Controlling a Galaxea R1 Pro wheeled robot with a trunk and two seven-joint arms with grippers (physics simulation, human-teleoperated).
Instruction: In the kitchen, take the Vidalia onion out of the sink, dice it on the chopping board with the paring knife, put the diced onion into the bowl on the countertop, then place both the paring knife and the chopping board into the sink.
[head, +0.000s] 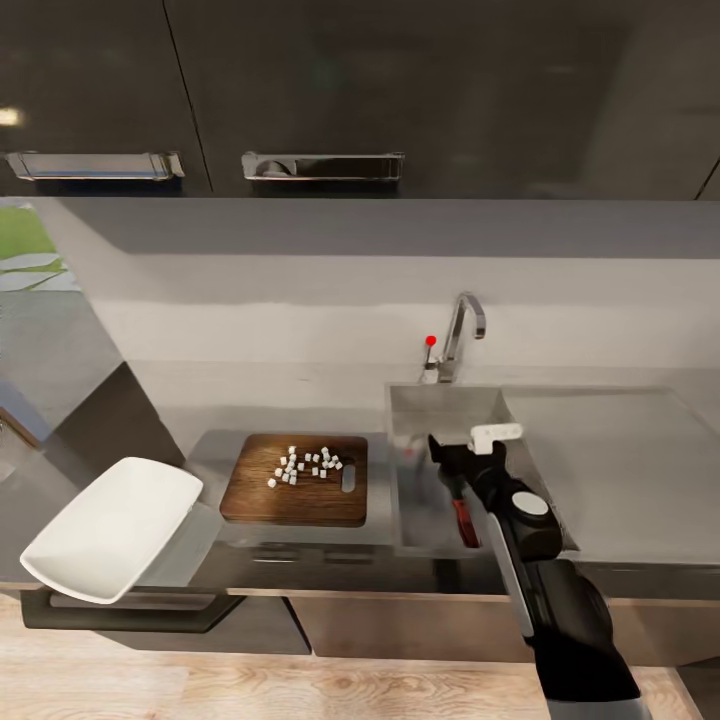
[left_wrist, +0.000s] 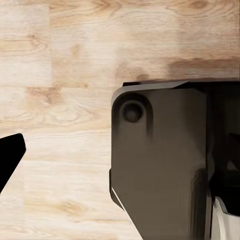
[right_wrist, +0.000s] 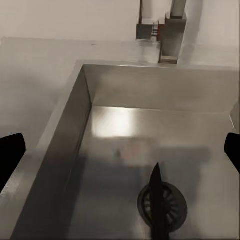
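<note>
Dark upper cabinets (head: 400, 90) with chrome handles (head: 322, 165) above a grey backsplash (head: 300, 290)

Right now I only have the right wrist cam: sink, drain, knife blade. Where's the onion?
Observer: Diced pieces sit on the board, on the counter left of the sink.
Operator: Bowl?
Observer: The bowl is left of the board, tilted, near the counter's front edge. It looks empty.
Operator: Knife handle?
Observer: The knife has a red handle, low in the basin beside the right arm.
</note>
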